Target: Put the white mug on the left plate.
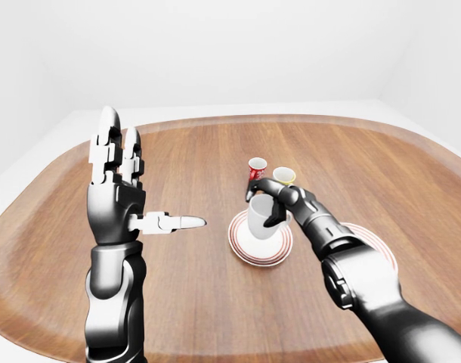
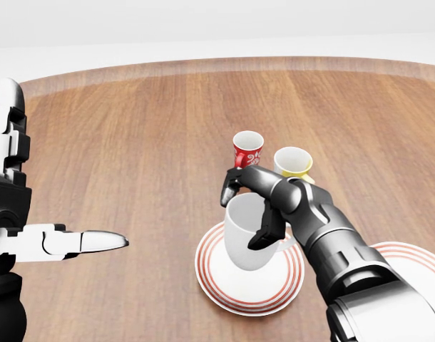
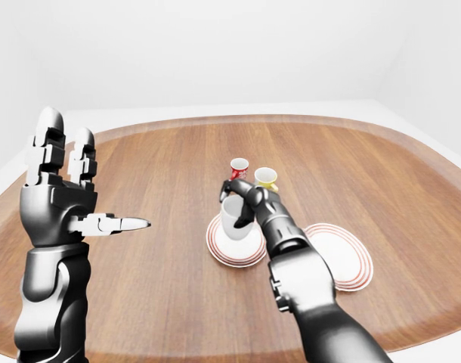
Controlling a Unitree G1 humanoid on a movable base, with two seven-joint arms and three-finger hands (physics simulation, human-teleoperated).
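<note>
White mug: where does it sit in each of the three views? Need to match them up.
Left-eye view: white mug just right of centre, over the left plate.
Head view: lower centre-right, tilted, right hand gripping its rim.
Right-eye view: at centre.
Shared landmark: the red cup just above the mug in every view.
</note>
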